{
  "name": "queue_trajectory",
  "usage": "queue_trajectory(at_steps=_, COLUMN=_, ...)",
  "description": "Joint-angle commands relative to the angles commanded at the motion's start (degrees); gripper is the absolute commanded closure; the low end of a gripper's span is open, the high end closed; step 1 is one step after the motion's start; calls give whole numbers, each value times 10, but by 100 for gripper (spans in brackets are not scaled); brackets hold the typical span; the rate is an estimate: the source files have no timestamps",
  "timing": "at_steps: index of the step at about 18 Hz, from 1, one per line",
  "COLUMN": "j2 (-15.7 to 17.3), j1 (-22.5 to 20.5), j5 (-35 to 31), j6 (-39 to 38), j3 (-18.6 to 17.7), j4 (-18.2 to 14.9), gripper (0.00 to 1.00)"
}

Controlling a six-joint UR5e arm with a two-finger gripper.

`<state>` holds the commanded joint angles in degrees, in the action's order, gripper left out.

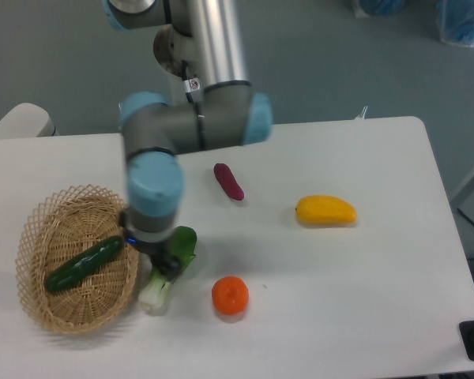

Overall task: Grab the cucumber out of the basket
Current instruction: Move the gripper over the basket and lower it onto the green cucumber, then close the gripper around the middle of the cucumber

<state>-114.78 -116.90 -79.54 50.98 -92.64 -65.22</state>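
The dark green cucumber [84, 264] lies slantwise inside the tan wicker basket [39, 229] at the left of the table. My gripper [159, 258] hangs below the arm's blue wrist, just right of the basket's rim and over the bok choy [167, 272]. It is a short way right of the cucumber's upper end and holds nothing that I can see. The wrist hides most of the fingers, so whether they stand open or shut does not show.
A purple oblong vegetable [228, 181] lies at mid-table. A yellow mango-like fruit [325, 211] is to its right, and an orange fruit [230, 295] sits near the front. The arm's base [191, 55] stands at the table's back edge.
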Motion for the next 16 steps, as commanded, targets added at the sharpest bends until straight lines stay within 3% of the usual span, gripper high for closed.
queue_trajectory(at_steps=6, j2=-36, j1=34, j5=4, j6=-82, j3=-5, j4=59, gripper=0)
queue_trajectory(at_steps=14, j2=-62, j1=46, j5=3, j6=-138, j3=-7, j4=82, gripper=1)
queue_trajectory(at_steps=16, j2=-63, j1=46, j5=4, j6=-156, j3=-7, j4=84, gripper=16)
